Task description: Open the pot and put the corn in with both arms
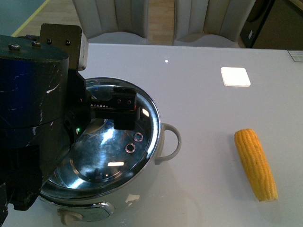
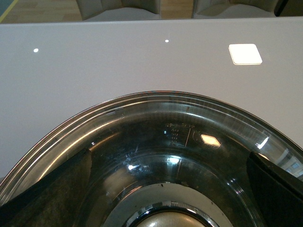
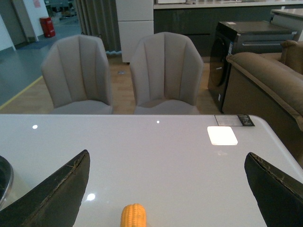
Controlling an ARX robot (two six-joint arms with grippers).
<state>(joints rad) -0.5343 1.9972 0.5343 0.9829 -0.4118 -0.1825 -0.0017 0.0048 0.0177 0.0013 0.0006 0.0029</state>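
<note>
Centrally placed in the room, a glossy white tabletop (image 1: 203, 118) carries both task objects. It reflects a bright square patch (image 1: 235, 76) and a small point of light (image 1: 166, 60).

Left side: the pot (image 1: 142, 179) stands near the front edge. One loop handle (image 1: 171, 142) faces the corn and the front knob (image 1: 71, 216) faces the camera. The glass lid (image 2: 189, 142) is seated on the pot. The left arm (image 1: 28, 118) hangs over it and shows a green light (image 1: 78, 128). In the left wrist view, the left pincer (image 2: 168, 152) is spread wide. One finger lies on each side of the silver lid knob (image 2: 165, 220), neither touching it.

Right side: the corn (image 1: 255, 165) lies flat on bare tabletop, well apart from the pot, its length running roughly away from the camera. In the right wrist view, the right pincer (image 3: 166, 153) is also spread wide and holds nothing. The cob's tip shows low between its fingers (image 3: 57, 194).

Background: two padded beige chairs (image 3: 78, 71) (image 3: 165, 71) are drawn up to the far edge. Behind them are a wooden floor, a dark cabinet (image 3: 246, 42) and a brown sofa (image 3: 270, 75). A small printed label (image 3: 234, 120) sits at the far right edge of the tabletop.
</note>
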